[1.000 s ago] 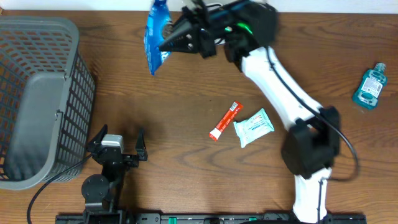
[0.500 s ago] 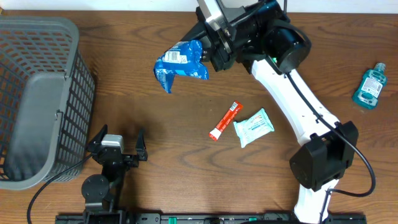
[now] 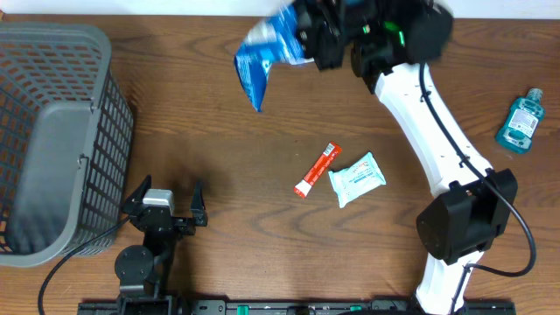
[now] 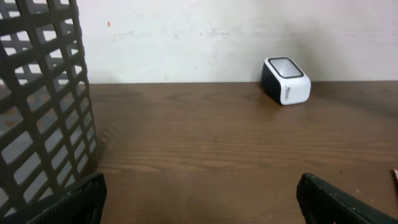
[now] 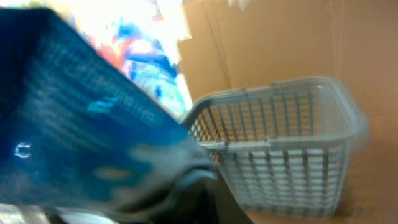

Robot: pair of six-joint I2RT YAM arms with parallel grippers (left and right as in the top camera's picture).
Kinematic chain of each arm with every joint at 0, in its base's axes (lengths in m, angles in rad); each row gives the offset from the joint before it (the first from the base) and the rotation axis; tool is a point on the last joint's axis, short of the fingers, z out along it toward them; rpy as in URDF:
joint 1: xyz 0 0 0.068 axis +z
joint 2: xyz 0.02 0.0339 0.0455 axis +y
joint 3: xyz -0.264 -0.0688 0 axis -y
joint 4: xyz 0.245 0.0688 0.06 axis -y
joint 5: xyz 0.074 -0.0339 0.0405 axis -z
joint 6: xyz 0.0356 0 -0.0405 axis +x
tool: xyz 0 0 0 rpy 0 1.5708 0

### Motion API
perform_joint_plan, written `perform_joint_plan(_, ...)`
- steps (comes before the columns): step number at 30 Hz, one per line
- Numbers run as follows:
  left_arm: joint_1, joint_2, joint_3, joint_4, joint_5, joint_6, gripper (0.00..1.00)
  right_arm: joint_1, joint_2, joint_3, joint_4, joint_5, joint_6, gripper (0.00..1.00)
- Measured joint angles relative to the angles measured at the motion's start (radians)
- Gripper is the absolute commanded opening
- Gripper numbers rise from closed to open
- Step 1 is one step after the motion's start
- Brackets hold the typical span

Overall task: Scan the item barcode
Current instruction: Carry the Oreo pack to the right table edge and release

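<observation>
- Right of the basket (image 3: pixel 52 52), the right gripper (image 3: pixel 308 42) is pinched tight on the blue bag (image 3: pixel 261 63), lifted up.
- Picking up is done. Showing its barcode to the scanner (image 4: pixel 285 81) looks left to do.
- By the basket, the left gripper (image 3: pixel 168 194) has wide, empty fingers.
- One each: basket, blue bag, scanner, red stick (image 3: pixel 316 171), wipes (image 3: pixel 357 179), bottle (image 3: pixel 520 121). Two grippers.
</observation>
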Motion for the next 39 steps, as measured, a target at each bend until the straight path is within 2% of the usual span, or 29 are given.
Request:
perform_joint_plan(4, 0.0, 0.0, 0.001, -0.001, 0.0, 0.0, 0.98, -0.011, 0.0, -0.002, -0.611, 0.133, -0.182, 0.01)
perform_joint_plan(6, 0.0, 0.0, 0.001, 0.0, 0.0, 0.0, 0.98, -0.011, 0.001, -0.006, -0.853, 0.246, -0.306, 0.01)
perform_joint_plan(11, 0.0, 0.0, 0.001, 0.0, 0.0, 0.0, 0.98, -0.003, 0.002, -0.008, -1.114, 0.491, -0.473, 0.01)
perform_joint_plan(19, 0.0, 0.0, 0.001, 0.0, 0.0, 0.0, 0.98, 0.042, 0.002, -0.007, -1.456, 0.88, -0.445, 0.02)
perform_joint_plan(24, 0.0, 0.0, 0.001, -0.001, 0.0, 0.0, 0.98, 0.051, 0.002, -0.007, -1.443, 1.031, -0.348, 0.01)
perform_joint_plan(29, 0.0, 0.0, 0.001, -0.001, 0.0, 0.0, 0.98, 0.05, 0.041, -0.006, -1.226, 1.083, -0.243, 0.01)
perform_joint_plan(32, 0.0, 0.0, 0.001, -0.001, 0.0, 0.0, 0.98, 0.048, 0.109, -0.004, -1.075, 1.084, -0.17, 0.01)
perform_joint_plan(39, 0.0, 0.0, 0.001, -0.001, 0.0, 0.0, 0.98, 0.013, 0.296, -0.005, -0.839, 1.109, 0.049, 0.01)
